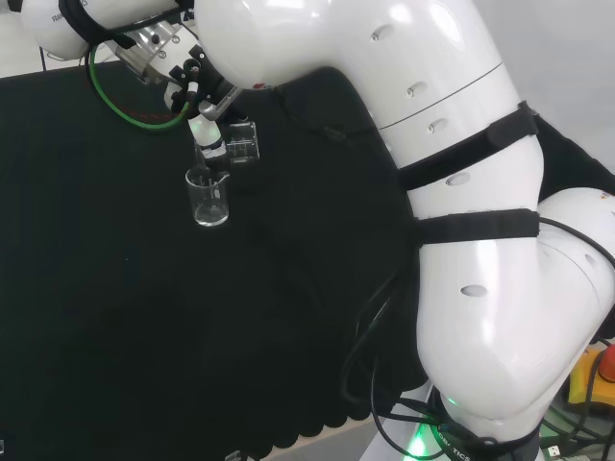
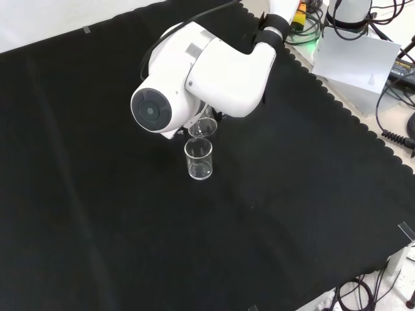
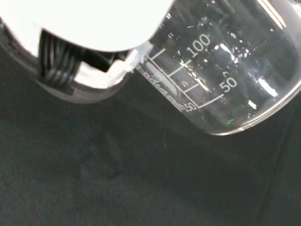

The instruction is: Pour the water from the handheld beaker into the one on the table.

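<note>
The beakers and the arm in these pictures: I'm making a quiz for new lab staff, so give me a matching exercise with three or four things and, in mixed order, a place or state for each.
Things:
1. held beaker
2. standing beaker
3. hand
4. cloth

Places or states:
A. black, covering the bench
B. upright on the cloth, by itself
C. off the cloth, gripped beside the other beaker
D. black and white, at the end of the white arm, curled on a beaker

Pairs: 1-C, 2-B, 3-D, 4-A
</note>
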Robot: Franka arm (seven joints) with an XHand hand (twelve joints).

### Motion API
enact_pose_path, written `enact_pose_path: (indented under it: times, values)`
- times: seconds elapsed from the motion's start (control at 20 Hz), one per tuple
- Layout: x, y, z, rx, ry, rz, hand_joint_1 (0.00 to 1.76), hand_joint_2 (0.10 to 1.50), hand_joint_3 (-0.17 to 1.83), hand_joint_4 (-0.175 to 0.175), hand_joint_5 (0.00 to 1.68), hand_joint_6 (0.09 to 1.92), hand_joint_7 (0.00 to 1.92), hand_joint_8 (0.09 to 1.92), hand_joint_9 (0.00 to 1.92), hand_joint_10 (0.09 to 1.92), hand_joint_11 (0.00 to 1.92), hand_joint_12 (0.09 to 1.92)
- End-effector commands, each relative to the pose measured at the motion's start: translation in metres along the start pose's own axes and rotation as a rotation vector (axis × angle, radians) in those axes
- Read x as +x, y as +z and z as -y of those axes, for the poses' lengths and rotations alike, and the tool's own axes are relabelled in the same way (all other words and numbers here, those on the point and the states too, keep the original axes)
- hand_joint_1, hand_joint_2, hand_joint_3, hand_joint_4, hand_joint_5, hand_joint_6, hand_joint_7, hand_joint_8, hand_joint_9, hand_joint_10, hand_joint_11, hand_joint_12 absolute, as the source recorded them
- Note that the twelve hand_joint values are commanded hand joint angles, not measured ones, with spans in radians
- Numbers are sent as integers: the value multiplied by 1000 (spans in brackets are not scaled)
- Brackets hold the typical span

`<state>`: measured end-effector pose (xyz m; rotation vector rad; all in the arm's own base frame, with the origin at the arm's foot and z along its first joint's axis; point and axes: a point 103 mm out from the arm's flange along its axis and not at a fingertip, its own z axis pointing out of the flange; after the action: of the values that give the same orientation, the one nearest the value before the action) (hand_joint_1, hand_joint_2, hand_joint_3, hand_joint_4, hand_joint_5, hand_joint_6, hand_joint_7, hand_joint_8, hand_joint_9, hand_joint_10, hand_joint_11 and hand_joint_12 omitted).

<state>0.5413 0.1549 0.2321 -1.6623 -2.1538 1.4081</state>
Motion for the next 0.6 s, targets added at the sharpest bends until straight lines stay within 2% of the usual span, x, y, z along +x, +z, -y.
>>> enact_pose_path:
  times: [0.05, 0.6]
  values:
    - [0, 0, 0, 1, 3, -2, 1308, 686, 582, -175, 1279, 608, 1332, 570, 1610, 87, 1250, 783]
    - [1, -1, 1, -8, 7, -7, 1308, 686, 583, -175, 1278, 610, 1331, 572, 1611, 87, 1251, 783]
